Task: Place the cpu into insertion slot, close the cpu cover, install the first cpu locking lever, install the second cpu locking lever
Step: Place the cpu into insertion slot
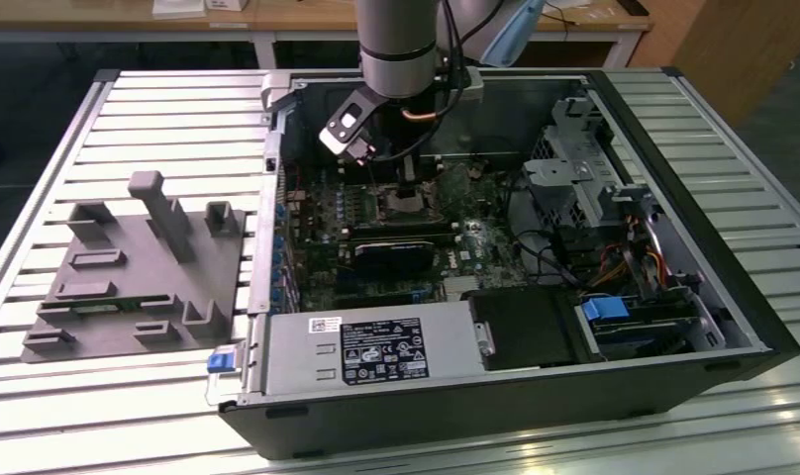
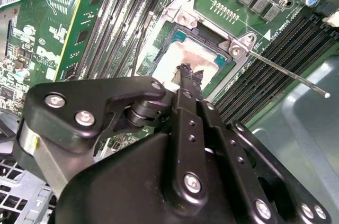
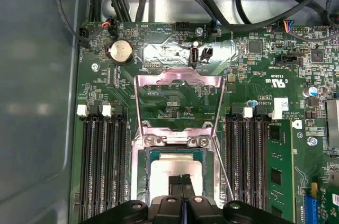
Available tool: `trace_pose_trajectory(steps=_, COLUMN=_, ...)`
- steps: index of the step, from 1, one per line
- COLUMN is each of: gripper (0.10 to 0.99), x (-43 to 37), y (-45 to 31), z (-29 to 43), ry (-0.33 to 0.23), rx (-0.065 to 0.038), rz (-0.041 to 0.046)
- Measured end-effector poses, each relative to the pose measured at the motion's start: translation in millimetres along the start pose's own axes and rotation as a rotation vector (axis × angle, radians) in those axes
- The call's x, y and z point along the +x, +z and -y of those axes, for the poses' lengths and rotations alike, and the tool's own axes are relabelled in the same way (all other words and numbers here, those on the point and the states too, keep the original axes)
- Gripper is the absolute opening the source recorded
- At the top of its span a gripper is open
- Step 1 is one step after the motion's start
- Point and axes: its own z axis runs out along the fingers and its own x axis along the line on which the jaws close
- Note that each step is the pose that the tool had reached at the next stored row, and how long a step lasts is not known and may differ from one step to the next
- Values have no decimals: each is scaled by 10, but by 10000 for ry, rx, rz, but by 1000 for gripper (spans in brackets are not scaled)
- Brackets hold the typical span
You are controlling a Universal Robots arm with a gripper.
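Observation:
The cpu (image 3: pixel 170 170) (image 2: pixel 183 54) lies flat in the insertion slot (image 3: pixel 143 167) (image 2: pixel 180 18), its silver-tan top showing in both wrist views. My gripper (image 3: pixel 181 180) (image 2: pixel 189 70) (image 1: pixel 411 186) reaches down into the open computer case, right over the socket. Its two black fingers are pressed together with no gap, their tips at the chip's top face. The cpu cover (image 3: pixel 179 78) stands swung open beyond the socket, the board showing through its cut-out. A thin locking lever (image 2: pixel 286 73) (image 3: pixel 226 173) sticks out unlatched beside the socket.
Long black memory slots (image 3: pixel 100 166) (image 3: pixel 249 155) flank the socket on both sides. A black card with a blue edge (image 1: pixel 393 252), the power supply (image 1: pixel 373 351) and a drive cage (image 1: pixel 572 173) crowd the case. A grey fixture block (image 1: pixel 136 267) sits at the exterior view's left.

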Motion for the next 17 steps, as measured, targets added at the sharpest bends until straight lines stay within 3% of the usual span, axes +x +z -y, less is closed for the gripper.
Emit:
trace_pose_trajectory(steps=1, gripper=102, x=0, y=1, z=-7, ry=2, rx=132, rz=0)
trace_pose_trajectory(steps=3, gripper=102, x=-1, y=5, z=-35, ry=3, rx=488, rz=2)
trace_pose_trajectory(steps=4, gripper=102, x=0, y=6, z=-46, ry=4, rx=574, rz=3)
trace_pose_trajectory(steps=8, gripper=102, x=0, y=7, z=-51, ry=4, rx=575, rz=2)
trace_pose_trajectory(steps=14, gripper=102, x=-1, y=13, z=-132, ry=5, rx=581, rz=4)
trace_pose_trajectory(steps=17, gripper=102, x=0, y=-32, z=-137, ry=6, rx=580, rz=2)
